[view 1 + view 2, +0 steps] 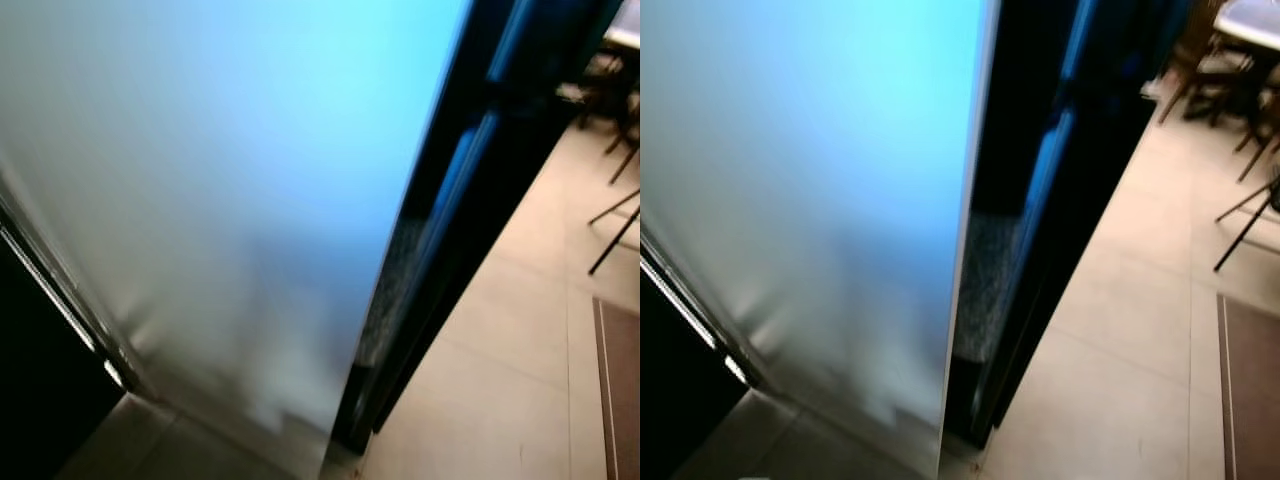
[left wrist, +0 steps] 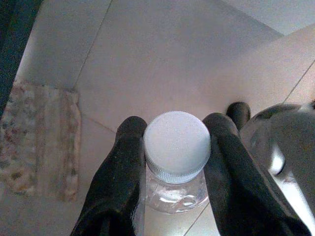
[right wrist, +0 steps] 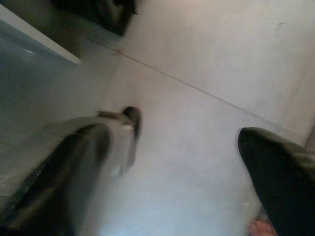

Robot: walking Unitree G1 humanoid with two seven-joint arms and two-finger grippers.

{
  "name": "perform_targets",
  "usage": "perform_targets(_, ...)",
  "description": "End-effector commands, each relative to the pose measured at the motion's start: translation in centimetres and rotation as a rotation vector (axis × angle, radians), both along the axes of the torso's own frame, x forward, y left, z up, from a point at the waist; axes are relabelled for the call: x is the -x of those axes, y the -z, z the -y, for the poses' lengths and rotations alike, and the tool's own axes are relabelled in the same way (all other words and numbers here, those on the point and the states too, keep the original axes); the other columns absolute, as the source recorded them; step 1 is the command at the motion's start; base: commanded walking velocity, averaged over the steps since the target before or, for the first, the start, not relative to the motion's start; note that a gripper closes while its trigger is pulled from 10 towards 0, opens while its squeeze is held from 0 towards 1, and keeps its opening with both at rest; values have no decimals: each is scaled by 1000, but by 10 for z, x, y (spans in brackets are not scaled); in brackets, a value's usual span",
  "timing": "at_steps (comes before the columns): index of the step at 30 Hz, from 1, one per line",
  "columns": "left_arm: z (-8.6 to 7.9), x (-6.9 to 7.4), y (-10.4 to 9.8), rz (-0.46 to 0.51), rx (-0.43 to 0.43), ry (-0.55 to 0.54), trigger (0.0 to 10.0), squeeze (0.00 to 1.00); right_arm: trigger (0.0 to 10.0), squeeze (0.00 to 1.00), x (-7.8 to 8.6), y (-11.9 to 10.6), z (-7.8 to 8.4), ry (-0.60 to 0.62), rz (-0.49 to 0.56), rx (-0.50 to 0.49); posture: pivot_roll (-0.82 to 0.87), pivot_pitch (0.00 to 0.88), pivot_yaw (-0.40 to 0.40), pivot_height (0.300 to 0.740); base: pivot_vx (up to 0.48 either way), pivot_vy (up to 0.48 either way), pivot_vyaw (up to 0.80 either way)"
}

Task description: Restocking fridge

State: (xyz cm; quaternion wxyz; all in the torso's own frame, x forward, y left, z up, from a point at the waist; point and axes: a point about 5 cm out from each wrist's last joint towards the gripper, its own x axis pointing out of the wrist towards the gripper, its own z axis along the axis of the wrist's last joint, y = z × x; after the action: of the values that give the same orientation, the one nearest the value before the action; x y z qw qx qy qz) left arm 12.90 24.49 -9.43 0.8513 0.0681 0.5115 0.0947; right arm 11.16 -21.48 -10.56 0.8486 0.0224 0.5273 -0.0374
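The fridge's pale door (image 1: 220, 200) stands very close in front of my head camera, lit blue, its edge (image 1: 965, 250) running down the middle. In the left wrist view my left gripper (image 2: 176, 147) is shut on a clear plastic bottle (image 2: 177, 189) with a white screw cap (image 2: 177, 142), one black finger (image 2: 120, 172) on each side of its neck, above the tiled floor. In the right wrist view my right gripper (image 3: 184, 162) is open, its fingers (image 3: 275, 167) wide apart with only floor between them.
To the right of the door lies a dark gap and dark cabinetry (image 1: 480, 170). Beige floor tiles (image 1: 510, 350) stretch right, with a brown mat (image 1: 622, 380) and chair legs (image 1: 615, 215) at the far right. A patterned rug (image 2: 39, 137) lies under the left wrist.
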Motion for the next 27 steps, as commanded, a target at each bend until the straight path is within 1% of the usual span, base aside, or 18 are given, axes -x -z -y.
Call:
perform_targets(1, 6, -3, 1, 4, 14, 10, 10000, 0, 10000, 0, 5, 0, 8, 26, -6, 29, 107, 0, -54, 740, 0, 0, 0)
perform_targets(5, 7, -3, 1, 5, 15, 11, 10000, 0, 10000, 0, 5, -1, 9, 51, 12, 46, 104, 0, -53, 740, 0, 0, 0)
perform_targets(6, 7, -3, 1, 4, 15, 12, 10000, 0, 10000, 0, 4, -2, 11, 101, 50, 62, 102, 0, -52, 740, 0, 0, 0)
perform_targets(9, 7, -3, 1, 4, 14, 13, 10000, 0, 10000, 0, 3, -4, 13, 172, 100, 72, 102, 0, -52, 740, 0, 0, 0)
perform_targets(10, 7, -3, 1, 4, 14, 13, 10000, 0, 10000, 0, 3, -4, 13, 172, 100, 72, 102, 0, -52, 740, 0, 0, 0)
perform_targets(11, 7, -2, 1, 3, 14, 12, 10000, 0, 10000, 0, 2, -5, 13, 199, 128, 73, 102, 0, -52, 740, 0, 0, 0)
perform_targets(12, 6, -1, 1, 1, 11, 11, 10000, 0, 10000, 0, -1, -7, 13, 245, 189, 63, 94, 0, -49, 740, 0, 0, 0)
perform_targets(13, 6, -1, 1, 1, 11, 11, 10000, 0, 10000, 0, -1, -7, 13, 245, 189, 63, 94, 0, -49, 740, 0, 0, 0)
perform_targets(14, 5, -1, 1, -1, 7, 14, 10000, 0, 10000, 0, -4, -10, 14, 275, 250, 60, 86, 0, -48, 740, 0, 0, 0)
perform_targets(16, 4, -1, 1, -3, 5, 18, 10000, 0, 10000, 0, -5, -12, 14, 295, 282, 57, 80, 0, -47, 740, 0, 0, 0)
perform_targets(17, 4, -1, 1, -2, 4, 18, 10000, 0, 10000, 0, -45, -29, 22, 280, 399, 69, 80, 0, -47, 740, 0, 0, 0)
perform_targets(18, 4, -1, 1, -2, 3, 19, 10000, 0, 10000, 0, -78, -48, 29, 261, 508, 90, 74, 0, -47, 740, 0, 0, 0)
perform_targets(19, 4, -1, 1, -2, 3, 19, 10000, 0, 10000, 0, -78, -48, 29, 261, 508, 90, 74, 0, -47, 740, 0, 0, 0)
perform_targets(20, 3, -2, 0, -1, -2, 21, 10000, 0, 10000, 0, -123, -86, 37, 229, 715, 99, 70, 0, -50, 740, 0, 0, 0)
perform_targets(23, 1, -3, -1, 4, -7, 15, 10000, 0, 10000, 0, -137, -107, 33, 199, 860, 71, 72, 0, -57, 740, 0, 0, 0)
perform_targets(25, 1, -3, -1, 4, -7, 14, 10000, 0, 10000, 0, -141, -116, 28, 177, 919, 49, 72, 0, -57, 740, 0, 0, 0)
perform_targets(26, 1, -3, -1, 3, -8, 14, 10000, 0, 10000, 0, -143, -121, 24, 169, 942, 38, 71, 0, -58, 740, 0, 0, 0)
perform_targets(27, 1, -2, -1, 2, -8, 13, 10000, 0, 10000, 0, -146, -133, 15, 151, 993, 3, 71, 0, -59, 740, 0, 0, 0)
